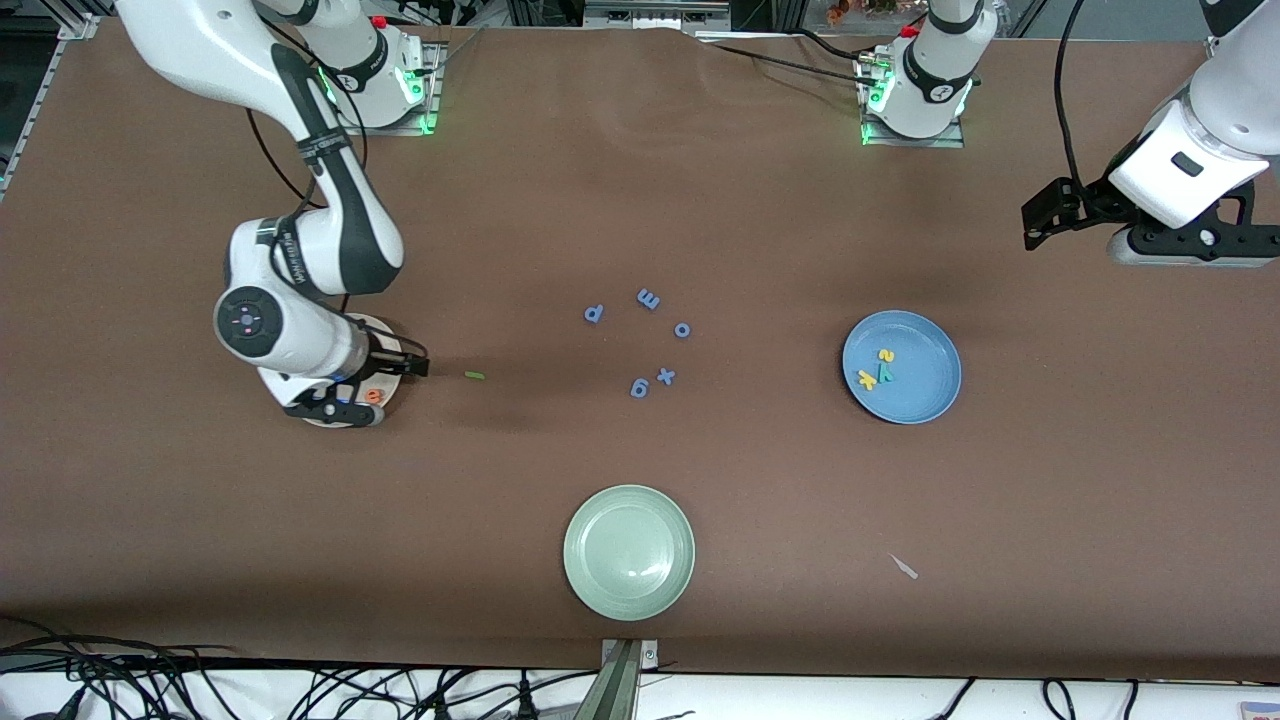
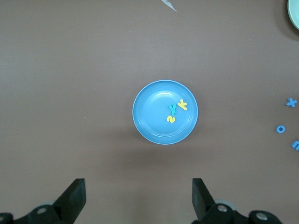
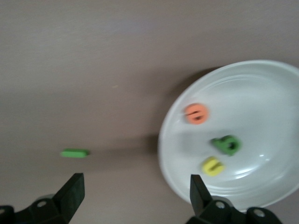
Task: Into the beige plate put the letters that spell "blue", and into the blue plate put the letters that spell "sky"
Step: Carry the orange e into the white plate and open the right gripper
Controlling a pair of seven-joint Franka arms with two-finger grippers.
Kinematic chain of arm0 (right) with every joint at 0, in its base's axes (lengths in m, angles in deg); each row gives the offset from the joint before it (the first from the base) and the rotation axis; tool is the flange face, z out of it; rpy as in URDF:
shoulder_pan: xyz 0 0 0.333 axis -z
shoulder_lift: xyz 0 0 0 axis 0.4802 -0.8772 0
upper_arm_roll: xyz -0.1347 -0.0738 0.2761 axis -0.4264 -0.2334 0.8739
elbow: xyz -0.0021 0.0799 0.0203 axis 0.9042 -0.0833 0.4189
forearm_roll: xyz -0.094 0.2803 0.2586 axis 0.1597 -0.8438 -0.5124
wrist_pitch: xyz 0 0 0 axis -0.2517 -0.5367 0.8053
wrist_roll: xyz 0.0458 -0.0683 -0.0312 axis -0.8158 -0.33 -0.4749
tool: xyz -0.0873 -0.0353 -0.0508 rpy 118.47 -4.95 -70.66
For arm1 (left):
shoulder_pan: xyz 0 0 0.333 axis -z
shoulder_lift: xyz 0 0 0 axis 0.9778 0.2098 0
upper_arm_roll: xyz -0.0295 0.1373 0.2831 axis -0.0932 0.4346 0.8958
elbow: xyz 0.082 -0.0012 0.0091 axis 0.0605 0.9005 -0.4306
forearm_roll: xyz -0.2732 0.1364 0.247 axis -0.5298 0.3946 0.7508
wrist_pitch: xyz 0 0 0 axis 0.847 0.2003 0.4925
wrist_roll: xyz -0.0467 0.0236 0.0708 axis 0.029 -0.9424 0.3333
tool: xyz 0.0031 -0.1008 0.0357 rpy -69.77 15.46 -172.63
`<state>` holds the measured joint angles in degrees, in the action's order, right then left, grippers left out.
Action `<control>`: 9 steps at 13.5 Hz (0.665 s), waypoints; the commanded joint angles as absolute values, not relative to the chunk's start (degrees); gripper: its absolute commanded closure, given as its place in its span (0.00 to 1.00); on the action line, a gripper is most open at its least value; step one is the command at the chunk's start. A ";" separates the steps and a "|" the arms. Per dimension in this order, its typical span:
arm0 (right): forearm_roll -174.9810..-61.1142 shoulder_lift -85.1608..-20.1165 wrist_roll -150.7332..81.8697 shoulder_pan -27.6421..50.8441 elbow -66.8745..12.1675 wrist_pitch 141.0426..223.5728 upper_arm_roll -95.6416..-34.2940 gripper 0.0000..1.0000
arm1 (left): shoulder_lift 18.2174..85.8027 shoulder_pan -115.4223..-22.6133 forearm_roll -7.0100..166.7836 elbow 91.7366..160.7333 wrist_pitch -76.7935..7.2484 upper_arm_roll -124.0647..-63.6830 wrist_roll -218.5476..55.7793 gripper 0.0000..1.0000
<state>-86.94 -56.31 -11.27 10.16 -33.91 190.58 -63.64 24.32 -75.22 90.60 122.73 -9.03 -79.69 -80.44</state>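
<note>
The beige plate [image 1: 383, 328] lies near the right arm's end of the table, mostly under the right arm. In the right wrist view the beige plate [image 3: 261, 93] holds the orange "e" [image 3: 196, 114], green "b" [image 3: 226, 144] and yellow "u" [image 3: 212, 166]. My right gripper [image 3: 135, 184] hangs open and empty over the plate's rim. The thin green "l" [image 1: 474, 375] lies on the table beside that plate. The blue plate [image 1: 900, 367] holds the yellow "s" [image 1: 886, 355], yellow "k" [image 1: 866, 379] and teal "y" [image 1: 886, 374]. My left gripper [image 2: 138, 186] waits open, high and away from the blue plate [image 2: 149, 126].
Several periwinkle-blue letters [image 1: 640, 340] are scattered at the table's middle. A pale green plate [image 1: 628, 551] sits nearer the front camera than they do. A small white scrap [image 1: 904, 567] lies on the cloth nearer the camera than the blue plate.
</note>
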 commanded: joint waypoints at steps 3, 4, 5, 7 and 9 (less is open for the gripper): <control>-87.27 -60.37 -4.36 10.16 -30.90 192.89 -58.82 0.00 | 24.54 -75.17 88.97 121.44 -7.79 -79.50 -79.86 0.00; -87.27 -61.25 -3.74 10.07 -30.90 194.29 -58.21 0.00 | 24.54 -75.17 88.97 121.44 -7.79 -79.50 -79.86 0.00; -87.27 -61.95 -2.78 9.81 -30.99 195.61 -58.20 0.00 | 24.54 -75.17 88.97 121.44 -7.70 -79.50 -79.86 0.00; -87.27 -63.01 -1.37 9.19 -31.07 197.55 -58.11 0.00 | 24.46 -75.17 88.97 121.44 -7.61 -79.50 -79.86 0.00; -87.27 -63.97 -0.05 8.75 -31.34 199.30 -58.20 0.00 | 24.46 -75.17 88.97 121.44 -7.61 -79.50 -79.94 0.00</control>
<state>-86.95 -62.50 -1.77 9.10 -32.60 198.25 -58.37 24.32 -75.22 90.60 122.71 -8.98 -79.69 -80.44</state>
